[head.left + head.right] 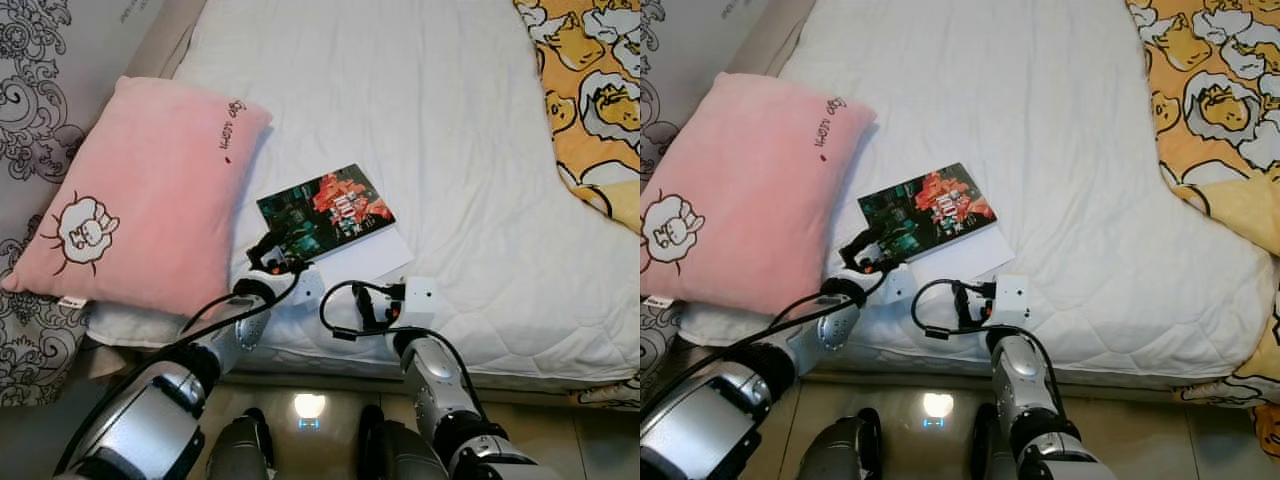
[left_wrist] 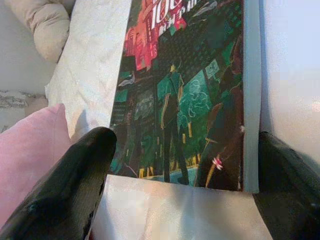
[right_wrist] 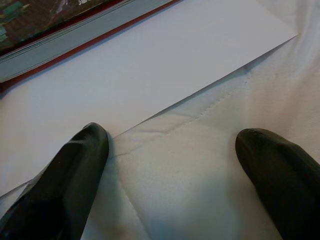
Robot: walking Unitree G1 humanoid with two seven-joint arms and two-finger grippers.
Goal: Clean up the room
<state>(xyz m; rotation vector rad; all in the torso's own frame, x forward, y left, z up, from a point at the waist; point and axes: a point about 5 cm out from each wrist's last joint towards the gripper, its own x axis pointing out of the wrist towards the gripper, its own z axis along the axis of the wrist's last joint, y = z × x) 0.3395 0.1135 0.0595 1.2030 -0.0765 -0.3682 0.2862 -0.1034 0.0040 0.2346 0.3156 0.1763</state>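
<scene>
Bed: white quilted bed (image 1: 420,120) takes up most of the frame in my head views; its near edge runs along the lower part, with floor below it.
Book: book (image 1: 326,212) with a dark green and red cover lies flat at centre frame, near the bed's near edge. Not lifted.
Paper: white sheet of paper (image 1: 370,255) lies under and beside the book, sticking out toward lower right of it.
Pillow: pink pillow (image 1: 140,195) at left of frame, hanging partly over the bed's side, just beside the book.
Blanket: yellow patterned blanket (image 1: 590,90) bunched at upper right, well apart from the book.
Left claw: my left claw (image 1: 272,252) sits at the book's near corner, fingers spread; in the wrist view the two fingers (image 2: 75,185) straddle the book's short edge without closing on it.
Right claw: my right claw (image 3: 170,185) is released, low over the quilt just beside the paper's edge, grasping nothing.
Done so far: nothing visibly put away, as far as I can judge.
Left to do: grip and remove the book, then the paper; pillow and blanket probably need straightening.
</scene>
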